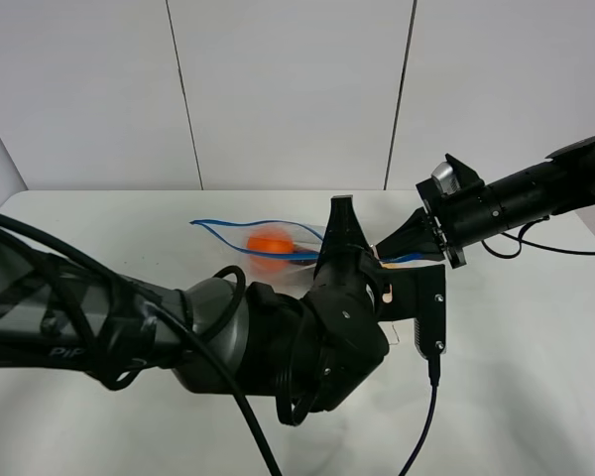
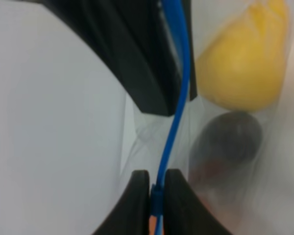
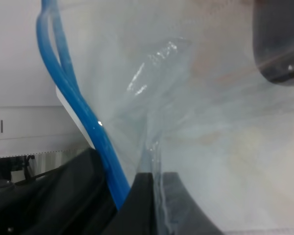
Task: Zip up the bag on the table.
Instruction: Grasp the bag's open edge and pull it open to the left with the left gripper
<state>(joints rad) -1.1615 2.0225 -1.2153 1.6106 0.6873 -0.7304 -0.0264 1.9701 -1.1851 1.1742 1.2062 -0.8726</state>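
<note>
**A:** So where is the bag [image 1: 278, 234], and why are both arms crowded onto it?

**B:** It lies on the white table [image 1: 535, 397], around the middle and towards the back. Both arms meet over its right-hand end in the high view. The film is limp and crinkly, so I'd judge that one arm alone would only drag it about.

**A:** What is each one doing?

**B:** The right gripper [image 3: 154, 181] is clenched on a fold of the clear plastic just beside the zipper strip [image 3: 73, 98]. That reads as an anchor holding the end taut. The left gripper [image 2: 157, 182] is pinched tight on the blue strip itself, which runs straight out from between its fingers.

**A:** Is it sealed?

**B:** Not all of it. Left of the grippers in the high view, the two blue lines spread apart into an open mouth. A slide along the strip towards that end looks like the work that remains.

**A:** And the contents?

**B:** An orange fruit [image 1: 270, 244] sits near the open stretch. A yellow fruit [image 2: 245, 63] and a dark purple fruit [image 2: 230, 142] lie close beside the strip by the left gripper. They bulge the film, which could pull the two tracks out of line.
</note>
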